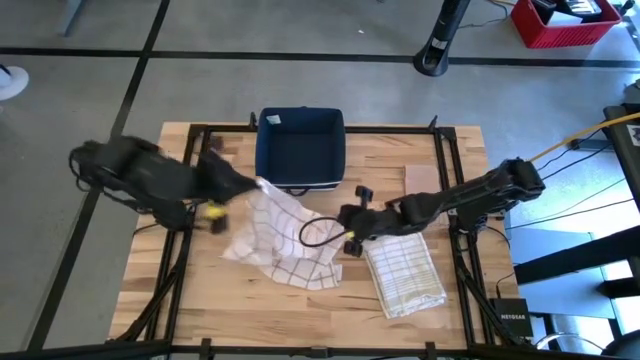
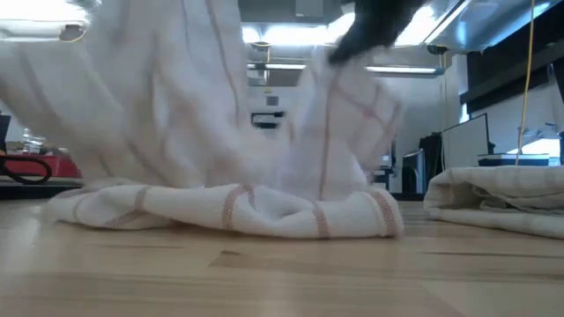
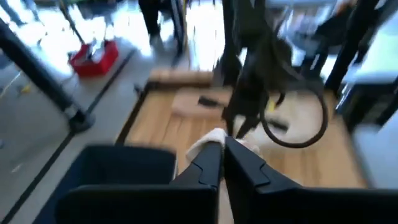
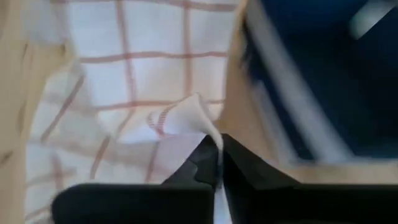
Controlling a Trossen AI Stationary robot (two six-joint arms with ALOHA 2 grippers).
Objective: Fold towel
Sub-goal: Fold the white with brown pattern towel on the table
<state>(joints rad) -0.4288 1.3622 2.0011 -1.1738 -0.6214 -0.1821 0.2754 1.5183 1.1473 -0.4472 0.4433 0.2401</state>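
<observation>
A white towel with red checks (image 1: 280, 240) lies crumpled at the table's middle. In the low view the towel (image 2: 220, 132) is partly raised, with its lower folds on the wood. My left gripper (image 1: 256, 186) is shut on the towel's far left part, just in front of the blue bin. My right gripper (image 1: 343, 222) is shut on the towel's right side. Each hold shows in its own wrist view: left gripper (image 3: 222, 144), right gripper (image 4: 219, 140). My left gripper pinches a bunched white tip of the towel (image 3: 211, 135) between its two shut fingers; the cloth sticks out past the fingertips. It comes from the table's left. My right gripper pinches a corner of the towel (image 4: 198, 112) between its shut fingers, coming from the table's right. The corner stands up beyond the fingertips; much of the rest of the cloth hangs above the table.
A dark blue bin (image 1: 300, 148) stands at the far middle, close behind the towel. A folded striped towel (image 1: 405, 270) lies on the table to the right of the checked one and shows in the low view too (image 2: 502, 198). A black frame (image 1: 450, 150) borders the wooden top.
</observation>
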